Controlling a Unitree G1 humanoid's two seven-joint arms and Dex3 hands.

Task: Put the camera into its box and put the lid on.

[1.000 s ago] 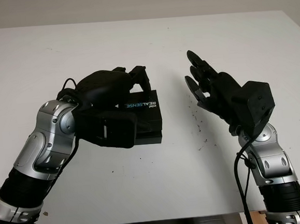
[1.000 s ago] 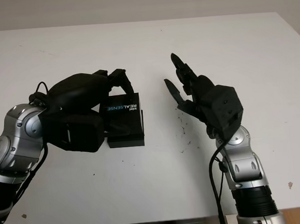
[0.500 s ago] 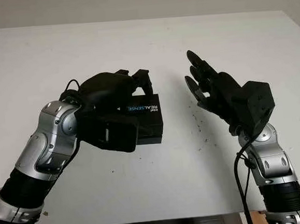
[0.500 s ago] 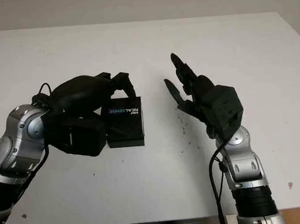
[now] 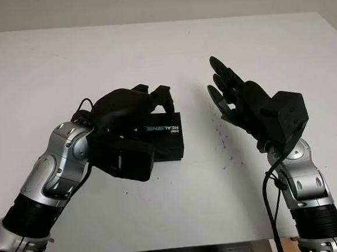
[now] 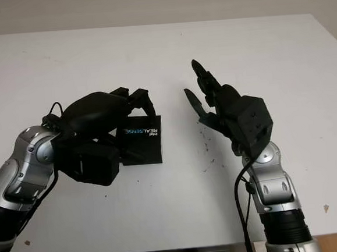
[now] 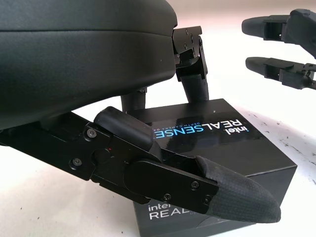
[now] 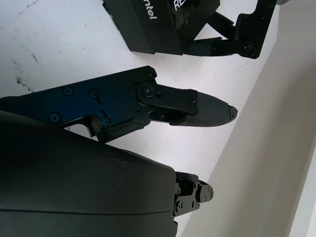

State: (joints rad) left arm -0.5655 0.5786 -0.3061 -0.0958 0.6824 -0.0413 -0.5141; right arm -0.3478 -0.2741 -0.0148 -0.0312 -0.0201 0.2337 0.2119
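The black RealSense box (image 5: 168, 136) sits on the white table (image 5: 151, 51) with its lid (image 7: 207, 131) on top, printed side up. My left hand (image 5: 151, 108) arches over the box's left part. Its fingertips (image 7: 193, 81) press against the lid's far edge and its thumb (image 7: 217, 190) crosses the near edge, so it is shut on the lid. The camera is hidden. My right hand (image 5: 227, 92) is held above the table to the right of the box, open and holding nothing; the box (image 8: 163, 24) lies beyond its fingers (image 8: 192, 106).
Small dark specks (image 5: 224, 148) mark the table between the box and my right arm. The table's front edge (image 5: 166, 247) runs close to both arms, and its right edge (image 5: 336, 37) is near the right arm.
My left hand has shifted slightly right and lower with the lid, which now sits squarer on the box. The right hand has not moved.
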